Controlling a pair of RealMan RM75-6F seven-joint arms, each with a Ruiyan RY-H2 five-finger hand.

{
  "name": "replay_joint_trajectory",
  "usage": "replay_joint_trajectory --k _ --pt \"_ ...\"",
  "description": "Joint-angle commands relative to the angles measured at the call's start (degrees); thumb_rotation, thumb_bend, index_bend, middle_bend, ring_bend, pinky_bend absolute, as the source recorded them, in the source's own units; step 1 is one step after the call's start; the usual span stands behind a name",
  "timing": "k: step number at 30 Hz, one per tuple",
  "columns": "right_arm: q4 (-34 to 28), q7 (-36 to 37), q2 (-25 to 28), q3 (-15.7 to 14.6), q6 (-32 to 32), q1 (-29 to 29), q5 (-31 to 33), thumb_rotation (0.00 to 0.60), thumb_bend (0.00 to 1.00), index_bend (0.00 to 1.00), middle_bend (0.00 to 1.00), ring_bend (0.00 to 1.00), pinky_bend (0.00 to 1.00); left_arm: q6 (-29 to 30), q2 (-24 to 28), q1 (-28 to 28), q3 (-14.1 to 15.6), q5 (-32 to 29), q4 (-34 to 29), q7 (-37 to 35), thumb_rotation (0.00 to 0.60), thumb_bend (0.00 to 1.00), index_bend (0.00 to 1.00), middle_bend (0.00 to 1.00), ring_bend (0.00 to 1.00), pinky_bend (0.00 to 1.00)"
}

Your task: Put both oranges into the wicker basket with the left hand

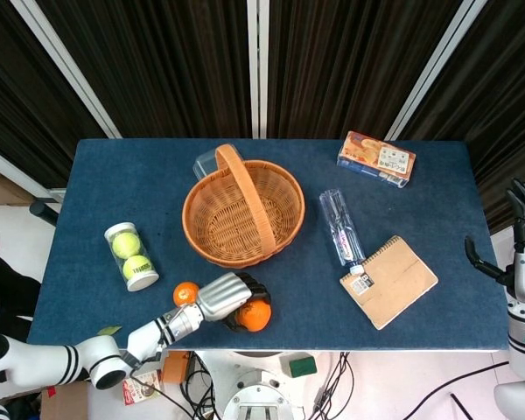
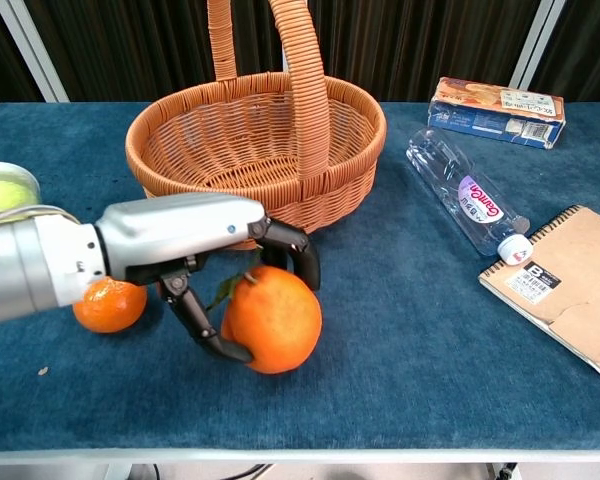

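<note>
My left hand grips the larger orange near the table's front edge, fingers curled over its top and thumb under its near side. In the head view the left hand covers part of this orange. A smaller orange lies just to the left, behind the wrist; it also shows as the small orange. The wicker basket stands empty right behind the hand, also seen from above as the basket. My right hand hangs open off the table's right edge.
A tube of tennis balls lies left of the basket. A water bottle, a notebook and a snack box occupy the right half. A clear tub sits behind the basket.
</note>
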Motion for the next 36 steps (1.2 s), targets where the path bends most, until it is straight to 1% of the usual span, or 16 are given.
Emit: replay_joint_trajectory --k 1,7,9,12,16,19,21,25,28,36 --pt "0.0 0.3 0.0 0.0 0.1 -0.1 0.0 0.6 0.38 0.0 0.0 0.0 0.0 3.9 3.9 1.8 1.2 1.8 -4.0 -1.0 0.6 0.13 0.34 0.39 0.35 0.31" --pt "-0.6 0.3 0.5 0.2 0.7 -0.3 -0.2 0.6 0.38 0.0 0.0 0.0 0.0 11.6 11.1 5.6 3.1 4.9 -9.5 -1.7 0.6 0.13 0.36 0.43 0.38 0.34" --pt "-0.9 0.3 0.6 0.2 1.1 -0.5 -0.2 0.6 0.38 0.0 0.0 0.0 0.0 13.2 12.9 6.4 3.5 5.7 -10.6 -2.1 0.6 0.13 0.37 0.44 0.39 0.35" --pt "-1.5 -0.2 0.9 0.3 1.4 -0.5 -0.5 0.6 0.38 0.0 0.0 0.0 0.0 14.7 15.4 7.0 3.6 6.2 -11.7 -3.0 0.6 0.13 0.39 0.48 0.45 0.36" --pt "-2.4 -0.9 1.3 0.3 1.9 -0.7 -0.7 0.6 0.38 0.0 0.0 0.0 0.0 17.1 18.2 7.9 1.9 5.6 -12.1 -2.5 0.6 0.13 0.39 0.49 0.46 0.37" --pt "-2.9 -1.2 1.7 0.5 2.2 -1.0 -0.6 0.6 0.38 0.0 0.0 0.0 0.0 18.9 20.3 8.3 -0.3 3.9 -12.6 -2.9 0.6 0.13 0.39 0.49 0.46 0.38" --pt "-3.3 -1.2 2.0 0.6 2.3 -1.0 -0.6 0.6 0.38 0.0 0.0 0.0 0.0 19.3 21.6 8.1 -2.5 1.9 -12.6 -4.0 0.6 0.13 0.39 0.49 0.46 0.38" --pt "-4.1 -1.6 2.4 0.8 2.6 -1.1 -0.9 0.6 0.38 0.0 0.0 0.0 0.0 18.4 22.4 6.7 -6.6 -2.2 -11.3 -6.6 0.6 0.13 0.39 0.49 0.46 0.38" --pt "-4.6 -2.1 2.5 0.7 2.9 -1.1 -1.2 0.6 0.38 0.0 0.0 0.0 0.0 15.7 21.4 4.9 -8.8 -5.0 -9.4 -7.7 0.6 0.13 0.4 0.49 0.46 0.38" --pt "-6.1 -3.3 3.1 0.1 4.2 -1.5 -3.0 0.6 0.38 0.0 0.0 0.0 0.0 6.1 15.5 -1.2 -11.9 -10.6 -2.0 -9.6 0.6 0.14 0.41 0.49 0.46 0.38"
